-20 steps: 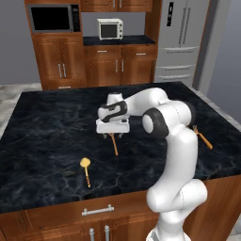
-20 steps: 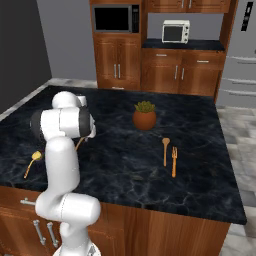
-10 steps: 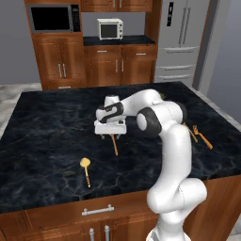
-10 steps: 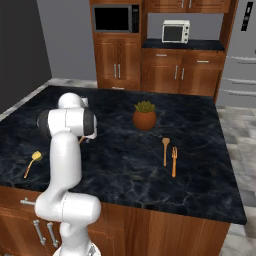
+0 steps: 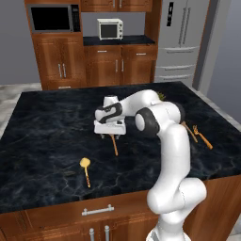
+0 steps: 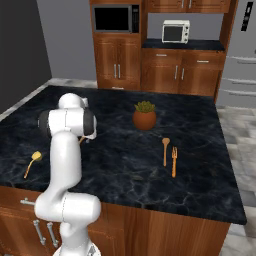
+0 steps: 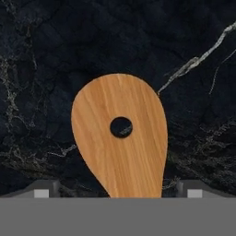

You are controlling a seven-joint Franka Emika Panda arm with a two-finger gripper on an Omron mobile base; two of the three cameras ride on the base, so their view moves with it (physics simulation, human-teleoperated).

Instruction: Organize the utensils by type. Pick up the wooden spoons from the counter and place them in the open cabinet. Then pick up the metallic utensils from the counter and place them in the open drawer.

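A wooden spoon (image 5: 114, 145) lies on the black island counter (image 5: 52, 127). Its flat head with a round hole (image 7: 120, 138) sits between the tips of my gripper (image 5: 109, 126), which hangs open just above it, one tip on each side. My gripper (image 7: 117, 191) holds nothing. A second wooden spoon (image 6: 165, 150) lies beside an orange fork (image 6: 174, 161) at the counter's right. A small golden spoon (image 5: 85, 169) rests near the front edge, also seen as the golden spoon (image 6: 32, 162). The open cabinet and open drawer are out of view.
A potted plant (image 6: 144, 117) stands mid-counter, behind my arm. Shut wooden cabinets (image 5: 103, 66), a microwave (image 5: 49, 18) and a toaster oven (image 5: 110, 28) line the back wall. A fridge (image 5: 181, 40) stands at the right.
The hand has sunk slightly toward the wooden spoon and the elbow has shifted a little. The jaws stayed open and the utensils have not moved.
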